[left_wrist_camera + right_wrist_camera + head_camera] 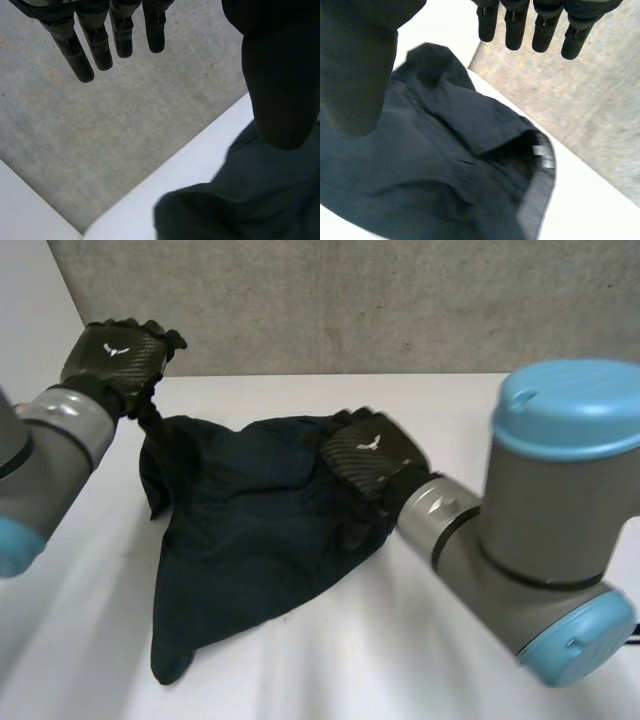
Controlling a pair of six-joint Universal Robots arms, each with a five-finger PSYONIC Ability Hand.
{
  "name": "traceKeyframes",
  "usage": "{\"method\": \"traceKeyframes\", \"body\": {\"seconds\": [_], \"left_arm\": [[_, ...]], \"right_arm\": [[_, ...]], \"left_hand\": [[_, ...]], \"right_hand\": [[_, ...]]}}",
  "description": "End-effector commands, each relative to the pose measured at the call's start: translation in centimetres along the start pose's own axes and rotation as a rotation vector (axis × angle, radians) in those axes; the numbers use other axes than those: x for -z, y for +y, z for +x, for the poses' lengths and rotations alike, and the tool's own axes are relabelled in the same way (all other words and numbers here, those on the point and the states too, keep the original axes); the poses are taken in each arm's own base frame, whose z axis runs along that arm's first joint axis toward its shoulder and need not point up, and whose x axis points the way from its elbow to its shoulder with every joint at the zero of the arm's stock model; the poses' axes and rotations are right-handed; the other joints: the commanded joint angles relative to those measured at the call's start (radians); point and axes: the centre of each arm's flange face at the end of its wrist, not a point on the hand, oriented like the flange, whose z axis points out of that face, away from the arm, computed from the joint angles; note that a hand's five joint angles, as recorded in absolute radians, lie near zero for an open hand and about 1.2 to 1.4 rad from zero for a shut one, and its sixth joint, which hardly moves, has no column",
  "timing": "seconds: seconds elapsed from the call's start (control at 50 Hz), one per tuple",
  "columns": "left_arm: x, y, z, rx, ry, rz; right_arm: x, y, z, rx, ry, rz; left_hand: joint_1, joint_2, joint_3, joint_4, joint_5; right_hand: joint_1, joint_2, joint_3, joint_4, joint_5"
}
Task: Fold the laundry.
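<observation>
Dark garment [240, 550] lay crumpled on the white table [400, 660], spread from near the far left edge toward the table's middle, with one narrow end trailing toward the near edge. Left hand [115, 355] was held raised above the table's far left corner, against the grey wall [350, 300]. A corner of the garment lay on the table below this hand.

In the left wrist view, the left hand [92, 47] had its fingers straight, apart from the thumb [280, 75], with nothing between them. The garment [260, 200] lay beneath the thumb, bunched at the table's edge.

Right hand [365, 452] lay over the garment's right part, palm down, its arm reaching in from the right.

In the right wrist view, the right hand [515, 30] was released, with its fingers straight and pointing past the cloth toward the wall. Its thumb [355, 75] stood over the fabric. The garment [430, 165] lay under the palm in loose folds. An opening with a pale-lined rim [540, 200] and a small light tag [540, 150] sat beside the hand.
</observation>
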Motion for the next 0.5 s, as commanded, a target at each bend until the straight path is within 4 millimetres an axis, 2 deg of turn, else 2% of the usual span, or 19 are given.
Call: {"method": "traceKeyframes", "body": {"seconds": [0.02, 0.14, 0.26, 0.34, 0.5], "left_arm": [[5.8, 1.8, 0.0, 0.239, 0.019, -0.182], [10.5, 5.0, 0.8, 0.451, 0.001, -0.415], [12.7, 8.0, 1.4, 0.592, -0.033, -0.568], [13.1, 9.6, 2.2, 0.615, -0.016, -0.615], [11.5, 13.0, 2.8, 0.586, -0.049, -0.663]], "right_arm": [[-1.9, 1.4, 3.7, 0.226, 0.036, -0.016], [-4.4, 3.9, 3.6, 0.437, -0.129, 0.022], [-7.0, 7.2, 3.7, 0.552, -0.224, 0.015], [-8.1, 9.2, 3.3, 0.586, -0.260, -0.017], [-9.5, 11.8, 2.7, 0.644, -0.288, -0.034]], "left_hand": [[0.013, 0.008, -0.003, 0.010, 0.016], [0.013, 0.008, -0.003, 0.010, 0.016], [0.013, 0.008, -0.003, 0.010, 0.016], [0.040, 0.034, 0.023, 0.036, 0.043], [0.063, 0.057, 0.047, 0.060, 0.066]], "right_hand": [[-0.054, -0.034, -0.032, -0.032, -0.047], [-0.054, -0.034, -0.032, -0.032, -0.047], [0.013, 0.033, 0.035, 0.035, 0.020], [0.054, 0.074, 0.076, 0.076, 0.061], [0.148, 0.168, 0.170, 0.170, 0.155]]}}
